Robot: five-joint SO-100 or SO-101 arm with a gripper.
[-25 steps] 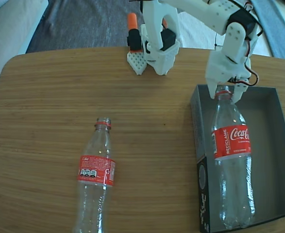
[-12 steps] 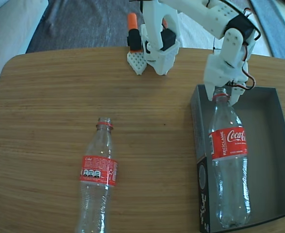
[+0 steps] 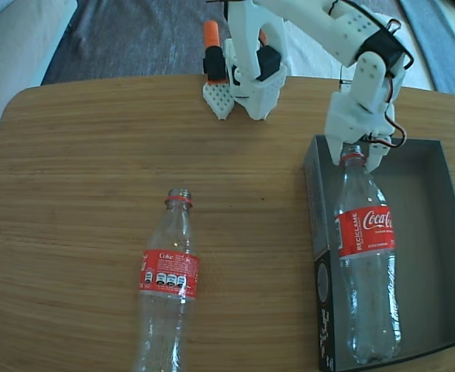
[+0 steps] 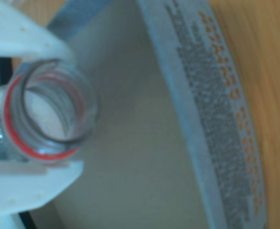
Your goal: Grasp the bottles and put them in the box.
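At the right edge of the desk (image 3: 95, 155), inside the box (image 3: 432, 232), my jaws (image 3: 354, 156) sit at the far end, closed around the open neck of one bottle (image 3: 365, 256). In the wrist view that neck (image 4: 44, 114) fills the space between my two white fingers (image 4: 20, 28), one above it and one below, both touching the red ring. The bottle lies lengthwise along the left wall of the box in the fixed view, label up, its base near the front end; the right half of the box floor is bare. The printed side panel (image 4: 216, 109) curves past on the right of the wrist view, with desk wood beyond it. The second bottle (image 3: 167, 291) lies well apart on the desk toward the front edge, neck pointing to the far side, nothing between it and the box. My white base (image 3: 250, 70) with orange parts stands at the far edge
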